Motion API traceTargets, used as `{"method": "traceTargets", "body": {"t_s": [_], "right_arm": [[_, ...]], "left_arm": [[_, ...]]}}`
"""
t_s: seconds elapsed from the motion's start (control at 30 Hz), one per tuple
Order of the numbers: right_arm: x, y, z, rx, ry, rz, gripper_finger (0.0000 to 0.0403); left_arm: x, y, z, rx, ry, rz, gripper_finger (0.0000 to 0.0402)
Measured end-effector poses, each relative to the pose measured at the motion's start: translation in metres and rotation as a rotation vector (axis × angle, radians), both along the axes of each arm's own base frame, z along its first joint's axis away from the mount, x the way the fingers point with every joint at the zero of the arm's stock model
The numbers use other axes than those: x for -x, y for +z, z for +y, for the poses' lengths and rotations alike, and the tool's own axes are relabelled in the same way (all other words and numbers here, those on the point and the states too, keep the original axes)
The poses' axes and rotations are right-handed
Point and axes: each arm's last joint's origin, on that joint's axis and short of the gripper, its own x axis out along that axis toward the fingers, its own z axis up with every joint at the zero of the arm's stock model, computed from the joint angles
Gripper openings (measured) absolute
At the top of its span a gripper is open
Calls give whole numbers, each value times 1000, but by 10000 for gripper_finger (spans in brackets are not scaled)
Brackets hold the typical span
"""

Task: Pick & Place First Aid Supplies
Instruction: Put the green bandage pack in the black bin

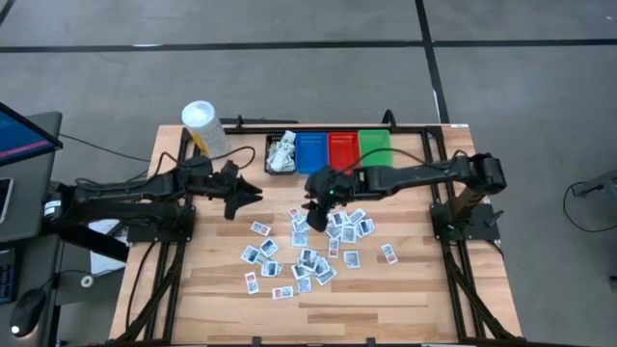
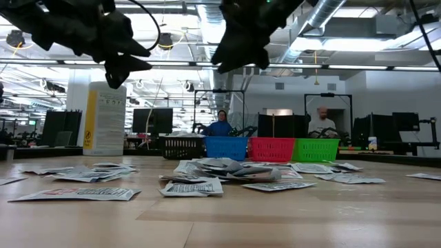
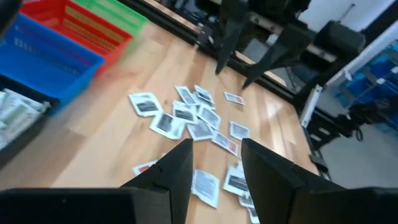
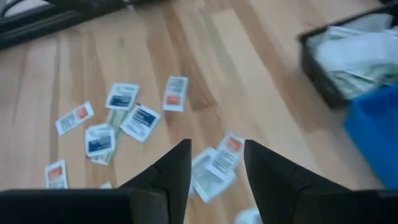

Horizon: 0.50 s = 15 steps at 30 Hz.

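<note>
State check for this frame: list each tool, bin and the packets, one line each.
left tool: open, empty, raised above the table
right tool: open, empty, above the packet pile
packets: scattered flat on the table
black bin: holds packets
blue bin: no packets visible inside
red bin: no packets visible inside
green bin: no packets visible inside
white tub: upright

both arms reach in toward mid-frame in the high view. left gripper [image 1: 253, 192] hangs left of centre, fingers [image 3: 178, 168] parted, holding nothing. right gripper [image 1: 314, 218] hangs at centre, fingers [image 4: 176, 167] likewise apart and bare.
</note>
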Motion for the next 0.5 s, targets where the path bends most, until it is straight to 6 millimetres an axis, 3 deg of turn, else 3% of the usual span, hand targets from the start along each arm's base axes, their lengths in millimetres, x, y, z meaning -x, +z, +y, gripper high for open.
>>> {"method": "traceTargets", "body": {"t_s": [0.3, 0.5], "right_arm": [[-30, -22, 27, -74, 11, -136, 139], [-30, -21, 41, -138, -25, -164, 132]], "left_arm": [[-1, -1, -17, 74, -200, 13, 135], [-1, -3, -33, 108, -358, 36, 135]]}}
